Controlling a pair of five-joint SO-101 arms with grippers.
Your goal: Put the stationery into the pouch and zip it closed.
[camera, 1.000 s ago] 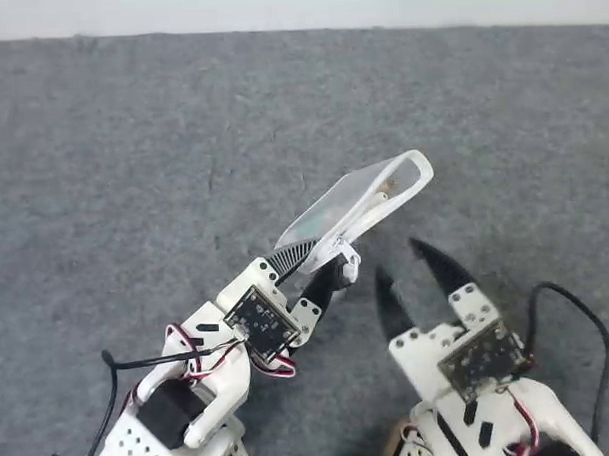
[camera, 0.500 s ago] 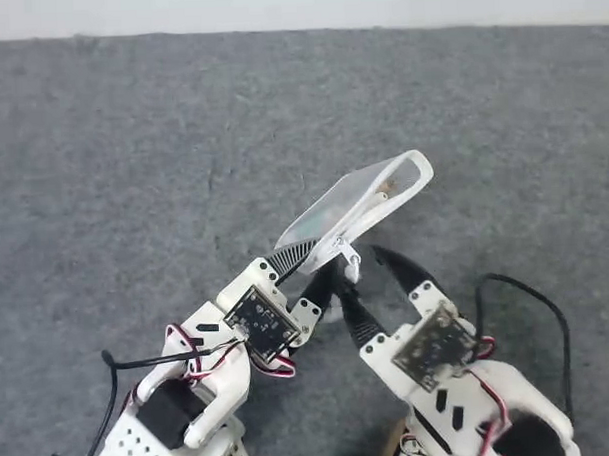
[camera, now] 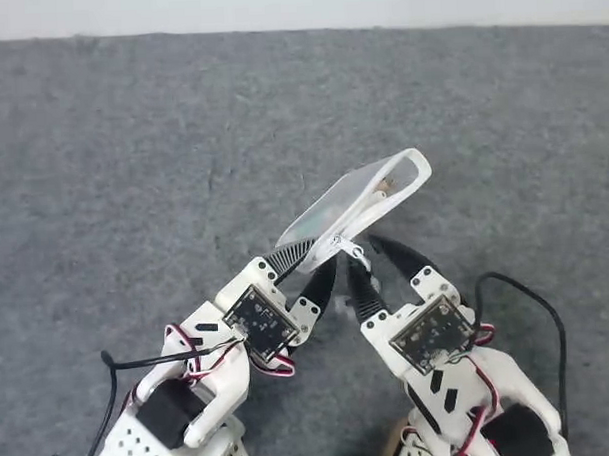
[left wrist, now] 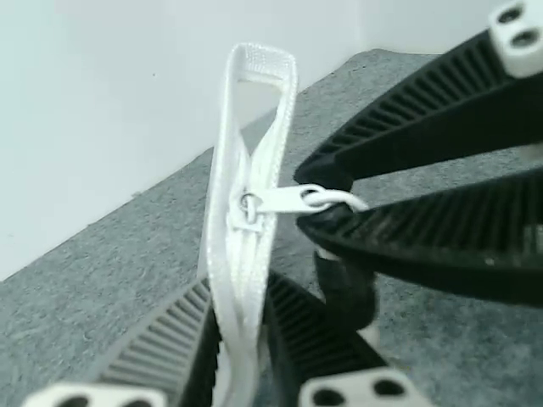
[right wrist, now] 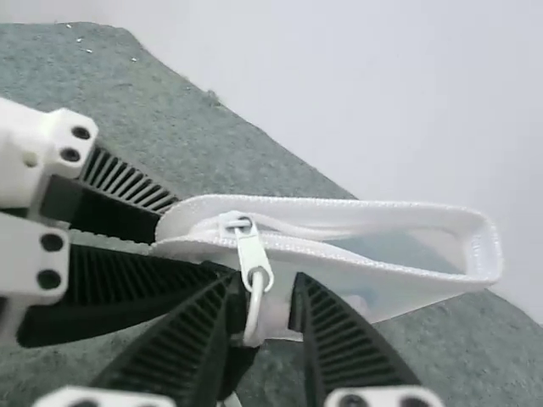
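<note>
- Grey felt table (camera: 101, 145), white wall (camera: 277, 7) along the far edge.
- Clear white-edged pouch (camera: 368, 196) is held off the table, slanting up to the far right.
- Left gripper (camera: 316, 260) is clamped tight on the pouch's near end.
- Right gripper (camera: 374, 261) sits just right of it, fingers slightly apart, straddling the zipper pull (right wrist: 253, 259) without pinching it.
- Slider sits at the pouch's near end.

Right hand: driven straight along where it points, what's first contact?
Likely the zipper pull, hanging between the open fingers of the right hand; the pouch sits just behind it. Depth is hard to judge.
</note>
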